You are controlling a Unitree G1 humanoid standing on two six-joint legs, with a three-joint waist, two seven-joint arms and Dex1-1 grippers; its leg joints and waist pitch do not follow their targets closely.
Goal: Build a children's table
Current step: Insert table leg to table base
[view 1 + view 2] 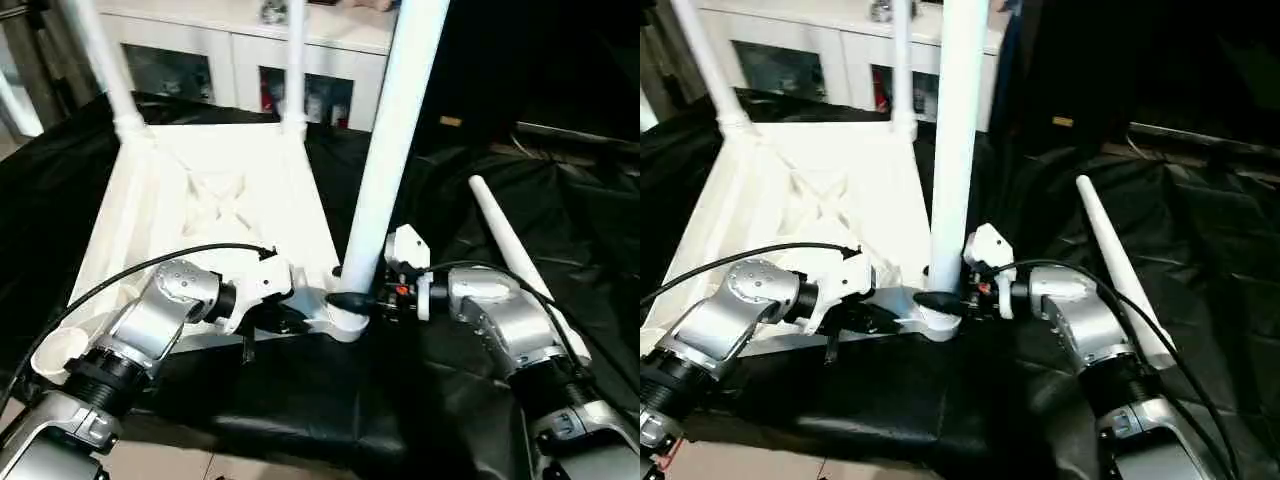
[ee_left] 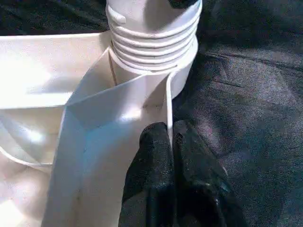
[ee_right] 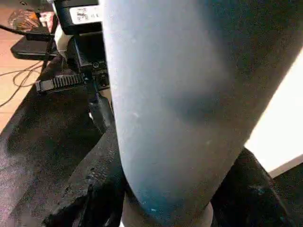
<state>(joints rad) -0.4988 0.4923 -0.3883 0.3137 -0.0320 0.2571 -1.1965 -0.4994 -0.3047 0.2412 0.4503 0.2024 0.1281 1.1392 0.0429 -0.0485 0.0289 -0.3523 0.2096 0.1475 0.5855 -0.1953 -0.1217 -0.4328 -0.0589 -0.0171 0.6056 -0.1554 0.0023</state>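
White plastic tabletop (image 1: 215,200) lay ribbed side up on your black cloth (image 1: 300,400). Your left gripper (image 2: 169,142) was clenched on its near rim beside the corner socket. Your right gripper (image 1: 362,300) grasped the upright white tubular leg (image 1: 390,150) seated there; another white leg (image 1: 515,255) lay alongside.

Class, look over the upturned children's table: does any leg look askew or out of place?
Yes. One leg lies loose on the black cloth beside the tabletop, its near-left socket unfilled. The near-right leg leans, threads exposed.
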